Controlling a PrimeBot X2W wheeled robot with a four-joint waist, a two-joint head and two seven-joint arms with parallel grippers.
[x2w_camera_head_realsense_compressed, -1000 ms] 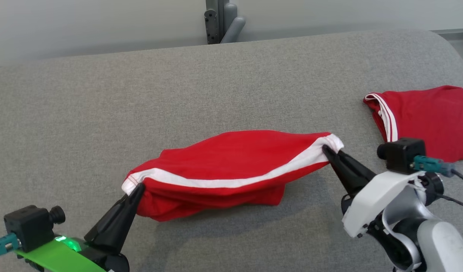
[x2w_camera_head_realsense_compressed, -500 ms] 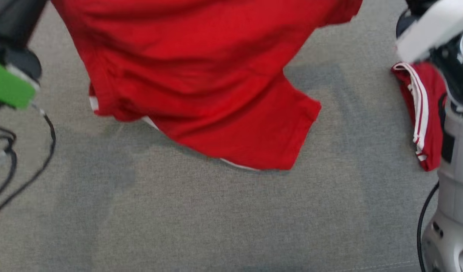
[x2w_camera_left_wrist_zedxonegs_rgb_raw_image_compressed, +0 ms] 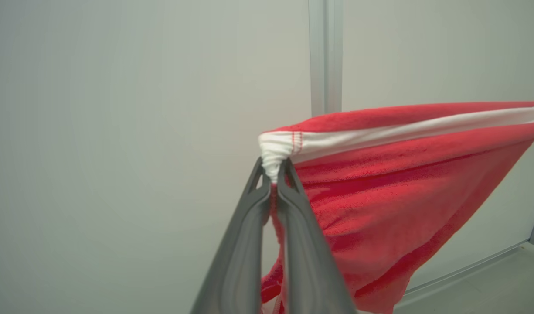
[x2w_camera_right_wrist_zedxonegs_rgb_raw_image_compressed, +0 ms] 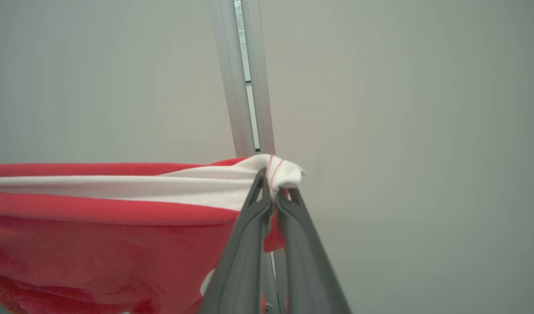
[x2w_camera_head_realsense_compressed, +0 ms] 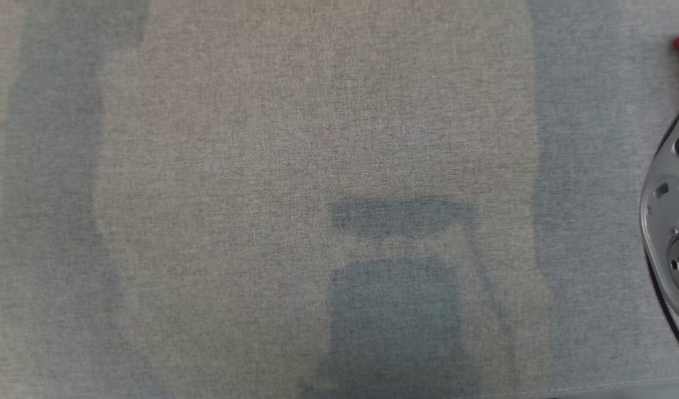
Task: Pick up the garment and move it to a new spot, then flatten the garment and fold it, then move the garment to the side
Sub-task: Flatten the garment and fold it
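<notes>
Lifted off the grey fabric bench [x2w_camera_head_realsense_compressed: 250,138] where it lay a second ago, the red cloth garment with a white band [x2w_camera_left_wrist_zedxonegs_rgb_raw_image_compressed: 380,183] hangs stretched between the left tool [x2w_camera_left_wrist_zedxonegs_rgb_raw_image_compressed: 273,169] and right tool [x2w_camera_right_wrist_zedxonegs_rgb_raw_image_compressed: 273,188], each clenched on a band end at its tips, so relocating looks under way.

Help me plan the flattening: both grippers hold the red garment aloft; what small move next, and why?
Probably lower the garment toward the grey surface, white band taut: the left gripper and right gripper each pinch one band end, and the cloth hangs free.
</notes>
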